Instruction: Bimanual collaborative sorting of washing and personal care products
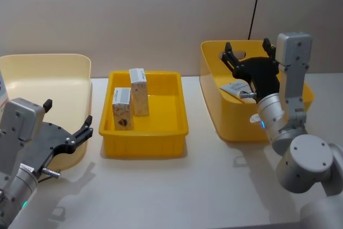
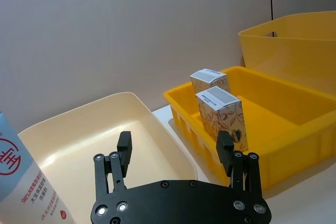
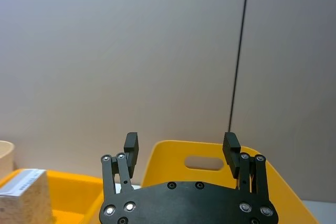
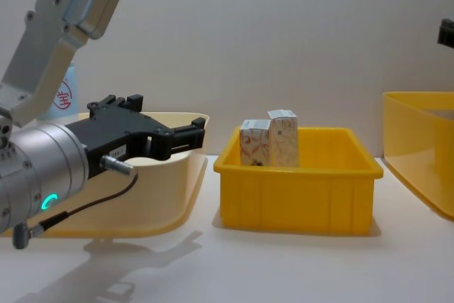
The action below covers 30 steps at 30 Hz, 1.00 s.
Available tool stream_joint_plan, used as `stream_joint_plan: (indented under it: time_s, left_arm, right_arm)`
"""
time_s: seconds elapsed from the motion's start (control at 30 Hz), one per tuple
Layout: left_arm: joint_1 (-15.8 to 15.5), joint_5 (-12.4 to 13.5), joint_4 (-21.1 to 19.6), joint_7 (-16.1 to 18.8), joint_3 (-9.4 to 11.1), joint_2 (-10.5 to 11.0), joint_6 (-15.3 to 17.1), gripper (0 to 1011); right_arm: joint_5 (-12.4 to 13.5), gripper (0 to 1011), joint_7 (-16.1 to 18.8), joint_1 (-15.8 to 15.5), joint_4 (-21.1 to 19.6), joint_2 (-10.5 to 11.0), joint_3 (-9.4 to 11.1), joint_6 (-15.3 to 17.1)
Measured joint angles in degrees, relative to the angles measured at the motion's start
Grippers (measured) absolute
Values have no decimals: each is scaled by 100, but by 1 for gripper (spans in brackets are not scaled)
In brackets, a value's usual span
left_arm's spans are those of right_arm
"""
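My right gripper [image 1: 251,53] hangs spread above a tube [image 1: 236,88] (soft, slippery); I'd pinch its stiff cap end. Left gripper [image 1: 68,122], also spread, idles.

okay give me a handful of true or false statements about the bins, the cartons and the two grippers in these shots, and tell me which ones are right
1. Two white cartons stand upright in the middle yellow bin. True.
2. The left gripper is shut on a carton. False: it is open and holds nothing, beside the cream bin.
3. The right gripper is open above the right yellow bin. True.
4. The cartons lie in the cream bin. False: they are in the middle yellow bin.
5. A pale-blue tube with a red logo shows at the cream bin. True.
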Motion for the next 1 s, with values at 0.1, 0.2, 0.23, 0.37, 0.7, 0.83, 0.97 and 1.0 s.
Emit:
stream_joint_plan:
  time_s: [0.1, 0.2, 0.23, 0.37, 0.7, 0.83, 0.97, 1.0]
  left_arm:
    - [0, 0, 0, 0, 0, 0, 0, 1003]
    - [0, 0, 0, 0, 0, 0, 0, 1003]
    - [0, 0, 0, 0, 0, 0, 0, 1003]
    - [0, 0, 0, 0, 0, 0, 0, 1003]
    - [0, 0, 0, 0, 0, 0, 0, 1003]
    - [0, 0, 0, 0, 0, 0, 0, 1003]
    - [0, 0, 0, 0, 0, 0, 0, 1003]
    - [0, 0, 0, 0, 0, 0, 0, 1003]
  right_arm:
    - [3, 1001, 1, -2, -2, 2, -1, -1]
    - [29, 1001, 7, -31, -24, 23, -18, 0]
    - [41, 1001, 10, -44, -34, 33, -25, 1]
    - [132, 1001, 32, -145, -115, 109, -85, 18]
    - [564, 1001, 159, -641, -521, 479, -398, 105]
    - [748, 1001, 211, -849, -694, 634, -523, 143]
    - [960, 1001, 273, -1086, -895, 816, -679, 186]
    - [999, 1001, 284, -1131, -931, 848, -703, 194]
